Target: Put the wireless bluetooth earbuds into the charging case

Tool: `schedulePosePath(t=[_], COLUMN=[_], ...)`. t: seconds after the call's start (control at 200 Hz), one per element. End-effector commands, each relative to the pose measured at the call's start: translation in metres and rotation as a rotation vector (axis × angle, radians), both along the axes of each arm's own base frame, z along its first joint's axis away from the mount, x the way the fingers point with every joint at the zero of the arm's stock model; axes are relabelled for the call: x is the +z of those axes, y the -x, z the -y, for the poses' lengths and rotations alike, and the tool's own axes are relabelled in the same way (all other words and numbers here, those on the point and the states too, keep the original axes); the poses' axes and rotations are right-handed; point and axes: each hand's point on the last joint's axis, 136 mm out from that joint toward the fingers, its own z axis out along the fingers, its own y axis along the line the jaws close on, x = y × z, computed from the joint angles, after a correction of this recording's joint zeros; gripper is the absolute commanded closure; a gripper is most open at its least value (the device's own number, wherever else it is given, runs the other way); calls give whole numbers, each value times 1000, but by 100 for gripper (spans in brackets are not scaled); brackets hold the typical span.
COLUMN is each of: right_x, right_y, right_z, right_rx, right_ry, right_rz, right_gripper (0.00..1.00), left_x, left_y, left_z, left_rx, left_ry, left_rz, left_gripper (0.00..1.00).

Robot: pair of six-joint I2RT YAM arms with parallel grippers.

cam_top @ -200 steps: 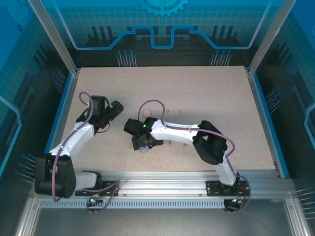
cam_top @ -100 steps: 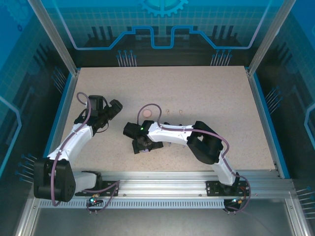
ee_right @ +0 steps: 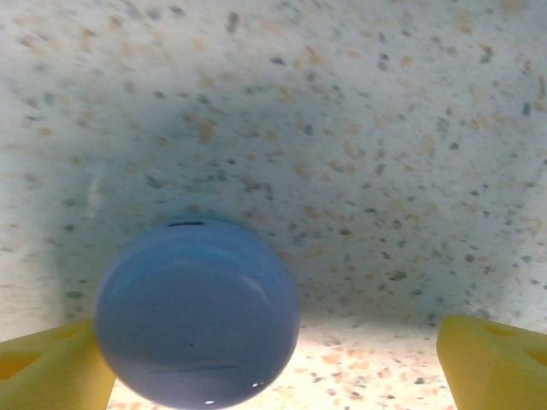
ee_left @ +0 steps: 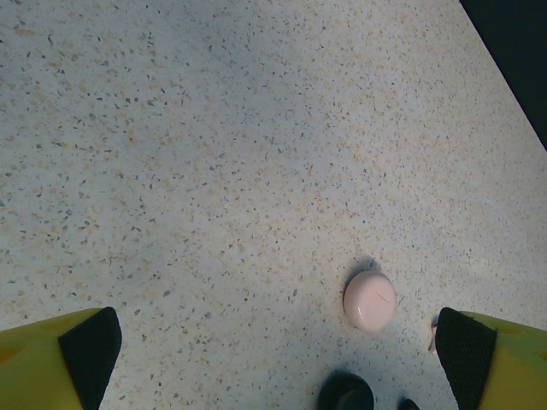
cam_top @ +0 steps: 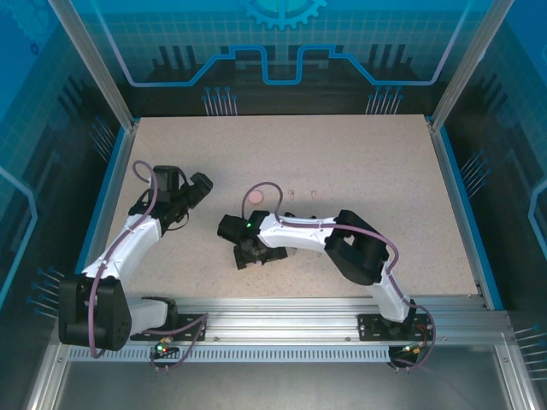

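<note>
Right wrist view: right gripper (ee_right: 272,363) gapes around the lavender case (ee_right: 197,312) near mid-table, off-centre toward one finger, so centre before closing; left gripper (ee_left: 278,350) hangs released; pale earbuds (cam_top: 293,193) lie farther back.

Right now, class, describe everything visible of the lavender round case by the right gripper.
The lavender round case is a smooth, glossy dome, plastic by its look, shut, with a short dark line near its far edge. It lies flat on the speckled table, between the open yellow fingers, close beside one; contact cannot be told.
</note>
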Motion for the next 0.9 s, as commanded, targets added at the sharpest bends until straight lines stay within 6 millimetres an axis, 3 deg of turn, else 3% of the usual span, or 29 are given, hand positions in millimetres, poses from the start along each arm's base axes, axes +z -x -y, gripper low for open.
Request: schedulePosePath(t=[0.0,0.315,0.495,0.6,0.895], right_x=[14,32,57,64,43], right_y=[-1,-2,-9,-19,-47], right_z=[16,48,49,40,25], right_rx=[-13,-82,-141,-181,-229], right_ry=[12,32,-29,-88,-103], right_rz=[20,72,124,138,75], right_gripper=[4,4,4,4,4], left_x=[1,6,9,10,12], left_y=[5,3,2,1,-1], left_z=[0,2,4,4,2], left_rx=[1,-2,-8,-11,-15], left_ry=[23,37,43,41,26], left_rz=[-10,1,4,6,4], left_gripper=[1,1,1,1,1])
